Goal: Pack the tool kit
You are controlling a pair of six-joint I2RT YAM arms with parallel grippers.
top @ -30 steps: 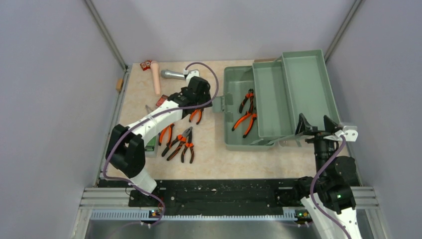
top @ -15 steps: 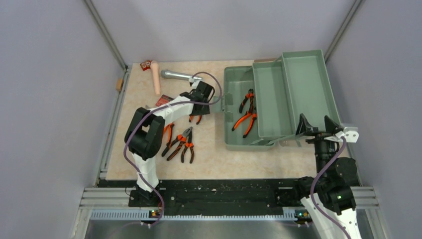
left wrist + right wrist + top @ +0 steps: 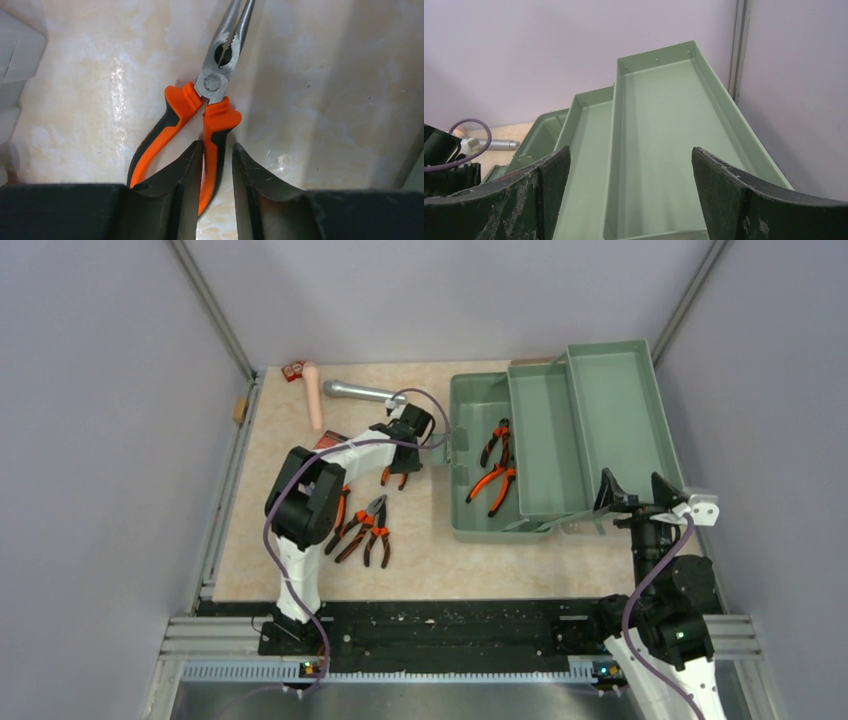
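Note:
The sage-green toolbox (image 3: 470,405) stands open at the right, its inner tray (image 3: 545,440) and lid (image 3: 625,410) folded out. Two orange-and-black pliers (image 3: 492,488) lie in its base. My left gripper (image 3: 400,462) is down over long-nose pliers (image 3: 215,85) on the table just left of the box. Its jaws straddle the pliers' right handle (image 3: 212,150): the left finger (image 3: 185,170) touches it, and a small gap shows at the right finger. My right gripper (image 3: 633,485) hovers wide open at the box's near right, nothing between its fingers (image 3: 549,175).
More orange-handled pliers (image 3: 362,530) lie on the table left of the box, near my left arm. A silver microphone (image 3: 350,390), a beige cylinder (image 3: 314,395) and a small red box (image 3: 293,370) sit at the back left. Walls close in both sides.
The left arm folded in and its gripper settled onto the long-nose pliers, jaws narrowing around one handle. The right arm has not moved.

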